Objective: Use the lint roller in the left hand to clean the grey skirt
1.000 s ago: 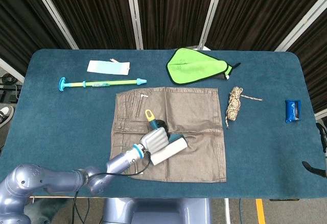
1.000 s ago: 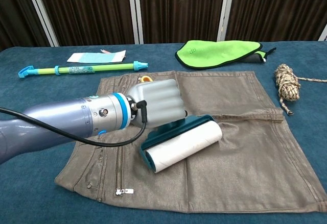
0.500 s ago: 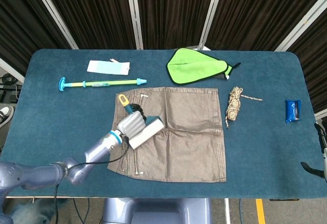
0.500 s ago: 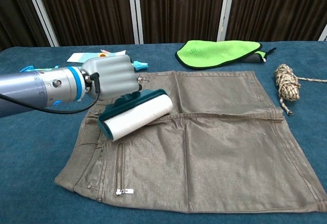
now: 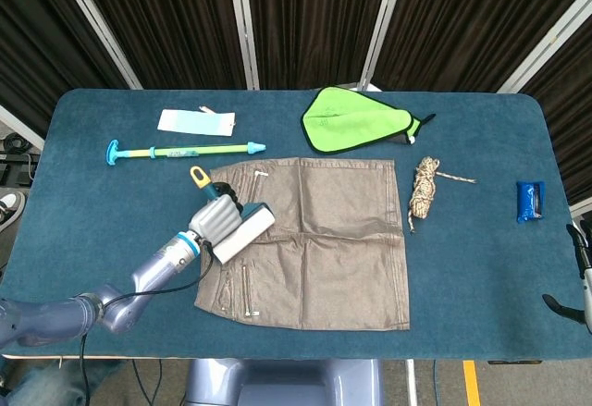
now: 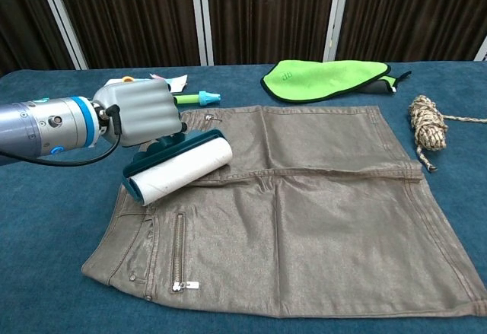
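The lint roller (image 6: 179, 169) lies across the middle of the grey skirt's left edge, its white drum resting on the cloth by the waistband, just far of the zip. The drum's long axis runs diagonally, from its teal cap at the near left, at the skirt's left edge, up toward the far right. The handle leaves the drum toward the far left, its yellow tip (image 5: 198, 176) showing beyond the knuckles in the head view. The left hand (image 6: 141, 112) has its fingers wrapped tight round that handle and sits just off the skirt's left edge, so almost the whole garment lies to the right of the roller. A stroke rolling across the drum's axis, toward the near right, would probably cover the untouched cloth. The right hand (image 5: 581, 286) shows only as a sliver at the desk's (image 5: 111, 230) right edge, well apart from the skirt; whether its fingers are spread or curled I cannot tell.
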### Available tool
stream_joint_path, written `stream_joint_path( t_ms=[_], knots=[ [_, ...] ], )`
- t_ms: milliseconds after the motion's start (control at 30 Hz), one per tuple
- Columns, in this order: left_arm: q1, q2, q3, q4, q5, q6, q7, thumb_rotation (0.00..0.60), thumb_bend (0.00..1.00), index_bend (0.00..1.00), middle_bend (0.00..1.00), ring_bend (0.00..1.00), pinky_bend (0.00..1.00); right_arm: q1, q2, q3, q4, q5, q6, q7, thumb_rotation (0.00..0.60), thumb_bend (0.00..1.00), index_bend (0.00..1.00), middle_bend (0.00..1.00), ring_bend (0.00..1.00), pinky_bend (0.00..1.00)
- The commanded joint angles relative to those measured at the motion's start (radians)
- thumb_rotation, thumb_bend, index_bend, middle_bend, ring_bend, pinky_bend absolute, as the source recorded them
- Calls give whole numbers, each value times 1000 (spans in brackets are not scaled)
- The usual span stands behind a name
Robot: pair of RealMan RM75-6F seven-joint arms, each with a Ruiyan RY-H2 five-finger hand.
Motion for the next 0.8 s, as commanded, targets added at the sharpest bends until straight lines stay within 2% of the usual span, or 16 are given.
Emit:
stream_joint_path(
  t_ms=[33, 367, 800],
  knots=[
    [-6, -12, -3, -9, 7, 1, 6, 600, 956, 654, 485, 378, 432, 0, 1, 0, 1, 0, 1, 2, 600, 0, 0, 0, 0, 0],
    [-44, -75, -15, -57, 13, -14, 84, 600, 957, 654, 485, 378, 432, -2, 5, 1, 4, -1, 2, 15, 600, 0, 0, 0, 0, 0],
    [-90, -158, -30, -79, -28, -35, 181, 600, 957, 654, 485, 378, 432, -3, 8, 3, 8, 6, -1, 27, 600, 0, 0, 0, 0, 0]
  ],
)
